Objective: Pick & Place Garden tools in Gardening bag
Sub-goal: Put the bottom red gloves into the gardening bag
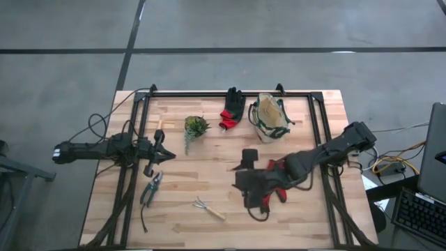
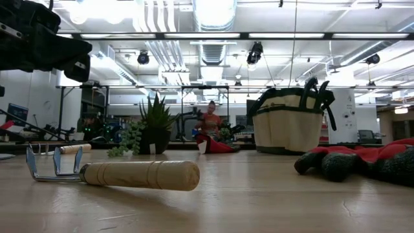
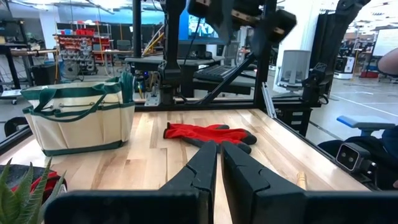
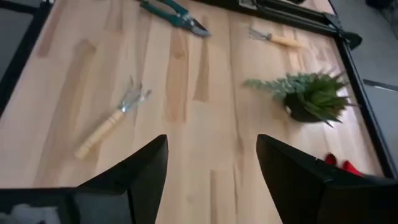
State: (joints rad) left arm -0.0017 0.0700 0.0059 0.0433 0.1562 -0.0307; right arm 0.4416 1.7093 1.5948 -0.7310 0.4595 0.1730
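Hovering with its fingers partly open, the right gripper [image 1: 245,183] has the red glove [image 1: 275,185] just beside it: soft, limp, light, best pinched at the cuff. The left gripper [image 1: 162,148] waits pressed closed, well apart.

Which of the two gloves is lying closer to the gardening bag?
The black-and-red glove, lying just beside the gardening bag at the table's far edge. The red glove lies nearer the middle, under the right arm.
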